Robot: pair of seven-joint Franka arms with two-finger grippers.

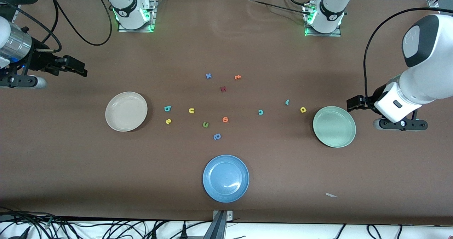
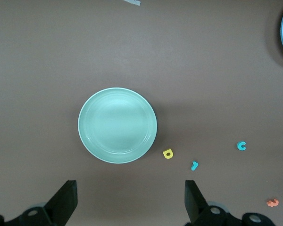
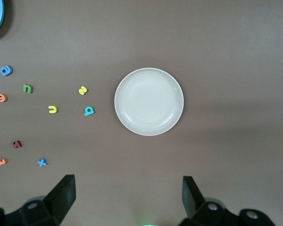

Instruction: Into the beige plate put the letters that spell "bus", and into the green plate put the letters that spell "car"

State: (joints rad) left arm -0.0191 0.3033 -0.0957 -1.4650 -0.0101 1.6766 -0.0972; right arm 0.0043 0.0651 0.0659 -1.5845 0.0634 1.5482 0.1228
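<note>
Both pincers, left [image 2: 129,202] and right [image 3: 127,200], hang apart and empty beside their plates; sorting unstarted, next grasp the teal b [image 1: 167,108] near the beige plate [image 1: 126,111].

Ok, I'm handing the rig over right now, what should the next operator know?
Left hand: open, empty, up over the table beside the pale green plate. Right hand: open, empty, beside the beige plate.
Teal foam b, yellow u and yellow s lie near the beige plate; teal c, teal r and yellow a near the green one.
Done: nothing, both plates empty.
Left: all six letters.
</note>
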